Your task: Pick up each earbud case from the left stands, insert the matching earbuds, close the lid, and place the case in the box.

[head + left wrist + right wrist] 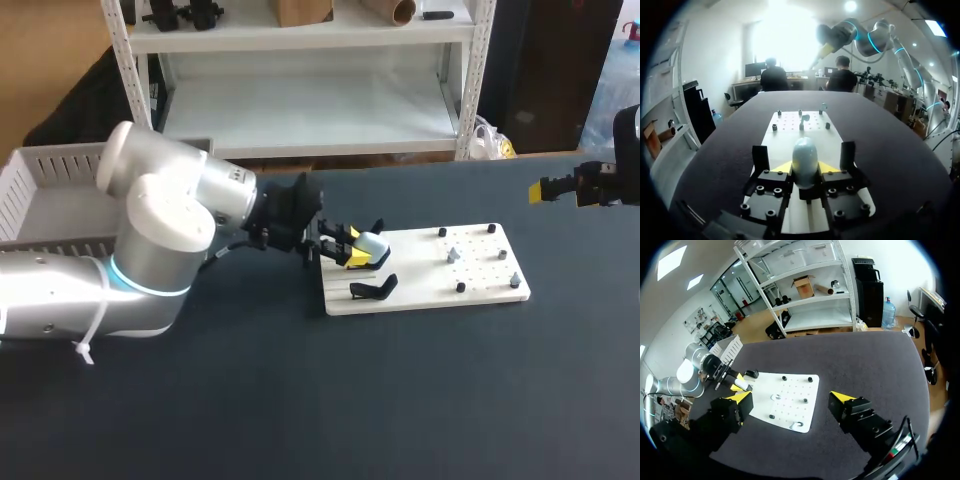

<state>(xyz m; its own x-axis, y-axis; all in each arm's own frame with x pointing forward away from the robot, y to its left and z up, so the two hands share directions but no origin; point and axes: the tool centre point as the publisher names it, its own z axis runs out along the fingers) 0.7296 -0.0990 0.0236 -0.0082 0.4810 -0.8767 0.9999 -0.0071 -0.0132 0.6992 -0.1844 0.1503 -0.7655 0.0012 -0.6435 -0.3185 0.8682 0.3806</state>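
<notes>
A pale blue-white earbud case [371, 243] sits at the left end of the white board [420, 290]. My left gripper [360, 251] is shut on it. In the left wrist view the case [804, 156] stands upright between the yellow tips of the left gripper [805, 168], which press on both its sides. An empty black stand [373, 289] lies just in front of it. Small earbuds [453, 255] rest among the pegs at the board's right end. My right gripper [548, 190] hangs open high over the table's right edge, far from the board; the right gripper [791, 399] holds nothing.
A white slatted box [40, 200] stands at the table's far left, behind my left arm. Black pegs [460, 287] stick up from the board's right half. The dark tabletop [400, 400] lies bare in front of the board.
</notes>
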